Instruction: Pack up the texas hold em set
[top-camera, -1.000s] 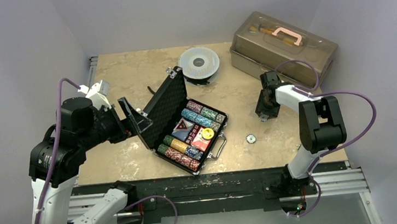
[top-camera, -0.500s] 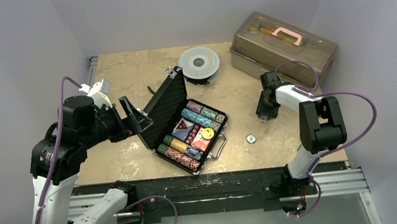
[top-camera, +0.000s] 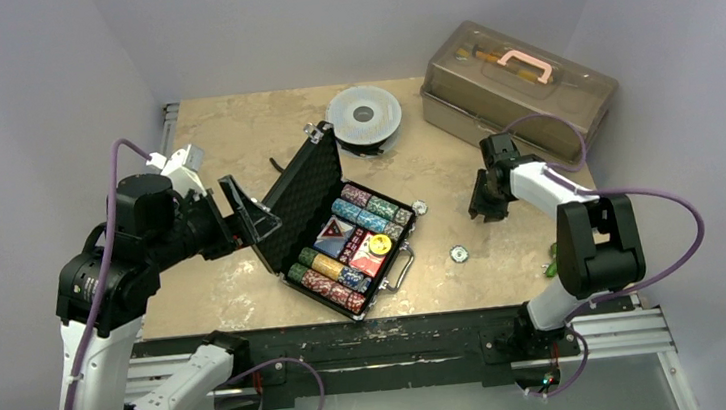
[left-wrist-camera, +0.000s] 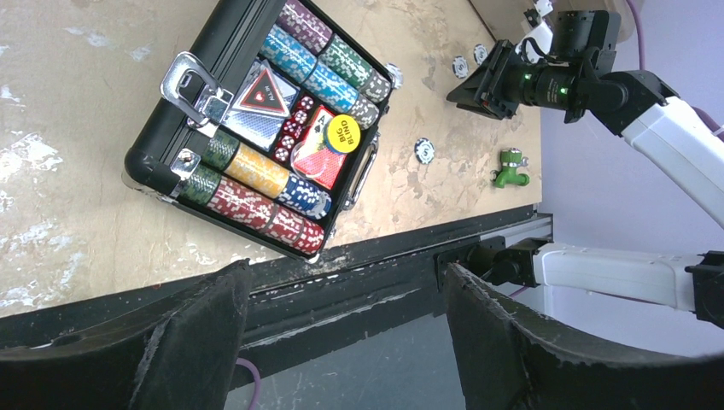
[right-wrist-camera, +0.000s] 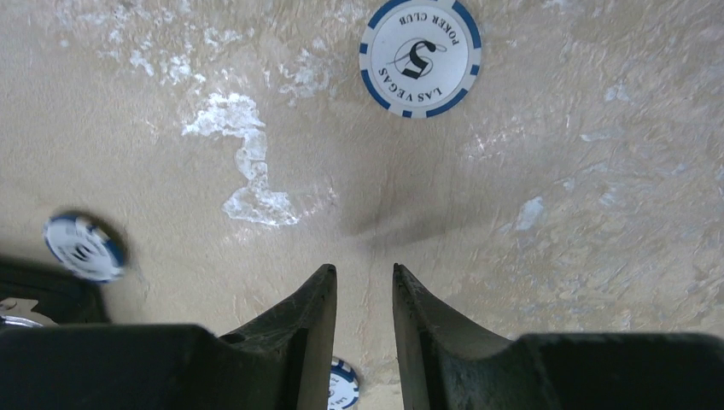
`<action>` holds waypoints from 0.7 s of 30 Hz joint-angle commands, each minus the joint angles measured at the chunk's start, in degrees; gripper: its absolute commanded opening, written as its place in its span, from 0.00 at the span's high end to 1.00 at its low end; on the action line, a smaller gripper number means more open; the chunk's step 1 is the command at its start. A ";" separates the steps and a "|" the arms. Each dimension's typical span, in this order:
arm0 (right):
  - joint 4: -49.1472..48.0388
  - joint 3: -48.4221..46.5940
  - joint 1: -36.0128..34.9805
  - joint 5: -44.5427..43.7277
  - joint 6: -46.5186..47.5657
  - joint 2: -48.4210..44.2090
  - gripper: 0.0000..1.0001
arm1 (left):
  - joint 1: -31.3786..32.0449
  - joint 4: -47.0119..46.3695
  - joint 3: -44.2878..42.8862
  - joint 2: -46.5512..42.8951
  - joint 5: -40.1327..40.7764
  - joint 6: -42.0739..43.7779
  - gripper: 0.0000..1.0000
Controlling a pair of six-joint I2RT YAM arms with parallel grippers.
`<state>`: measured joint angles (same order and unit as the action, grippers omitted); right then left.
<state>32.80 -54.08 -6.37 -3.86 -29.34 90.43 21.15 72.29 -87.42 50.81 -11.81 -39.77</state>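
The black briefcase (top-camera: pixel 348 252) lies open at the table's middle, its foam-lined lid (top-camera: pixel 302 183) standing up. Rows of multicoloured chips (left-wrist-camera: pixel 256 171), card decks (left-wrist-camera: pixel 256 98), red dice and a yellow disc (left-wrist-camera: pixel 343 132) fill it. My left gripper (top-camera: pixel 252 222) is open and empty just behind the lid; its jaws frame the left wrist view (left-wrist-camera: pixel 346 286). My right gripper (top-camera: pixel 487 211) hovers low over the table, its jaws a narrow gap apart and empty (right-wrist-camera: pixel 364 272). Loose blue-and-white chips lie around it: one ahead (right-wrist-camera: pixel 420 55), one blurred by the case (right-wrist-camera: pixel 83 248), one under the fingers (right-wrist-camera: pixel 341 384).
A translucent brown toolbox (top-camera: pixel 518 85) with a pink handle stands at the back right. A round grey spool (top-camera: pixel 364 116) sits behind the case. A small green object (top-camera: pixel 552 267) lies near the right front edge. One loose chip (top-camera: pixel 459 253) lies right of the case handle.
A chip has appeared beside the case's right corner, blurred in the right wrist view. My right arm's elbow swung right, uncovering the green object. My left gripper stayed still behind the lid.
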 commanded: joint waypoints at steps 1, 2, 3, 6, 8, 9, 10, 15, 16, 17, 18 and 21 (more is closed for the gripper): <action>-0.61 0.78 -0.86 1.32 1.51 -2.71 0.65 | 0.39 -2.39 0.09 0.46 -1.32 0.92 0.20; -1.15 0.51 -1.41 1.48 1.95 -2.87 0.62 | 0.39 -2.54 0.20 0.44 -1.50 0.92 0.20; -1.62 -0.06 -2.16 1.75 2.26 -2.84 0.58 | 0.39 -2.66 0.31 0.52 -1.65 0.91 0.20; -1.79 -3.97 -5.81 1.62 2.88 -0.26 0.45 | 0.36 -2.89 0.41 0.69 -2.07 0.92 0.20; -0.92 -8.23 -8.89 1.65 2.89 2.88 0.37 | 0.38 -2.92 0.41 0.85 -2.27 0.92 0.20; -0.37 -10.49 -10.27 1.61 2.96 5.34 0.34 | 0.39 -3.02 0.35 0.84 -2.38 0.92 0.20; 0.38 -12.91 -11.46 1.39 2.73 7.07 0.31 | 0.38 -2.99 0.32 0.90 -2.42 0.92 0.20; 6.39 -23.54 -15.24 -3.29 -4.34 14.85 0.18 | 0.35 -2.64 0.09 0.58 -2.16 0.83 0.20; 7.45 -24.79 -15.35 -3.43 -6.42 16.00 0.17 | 0.37 -2.44 -0.01 0.53 -2.04 0.83 0.20; 8.40 -25.74 -15.44 -3.15 -8.27 17.11 0.16 | 0.34 -2.37 -0.15 0.37 -1.84 0.83 0.20; 9.10 -26.55 -15.62 -2.21 -9.76 18.15 0.16 | 0.38 -2.19 -0.25 0.26 -1.67 0.82 0.20; 11.15 -28.57 -17.27 -2.24 -12.49 20.80 0.10 | 0.39 -1.84 -0.53 -0.16 -1.29 0.98 0.20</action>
<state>38.06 -79.09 -22.52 -4.80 -35.16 109.21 21.15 71.31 -87.26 51.35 -13.28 -39.77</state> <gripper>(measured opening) 0.850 0.799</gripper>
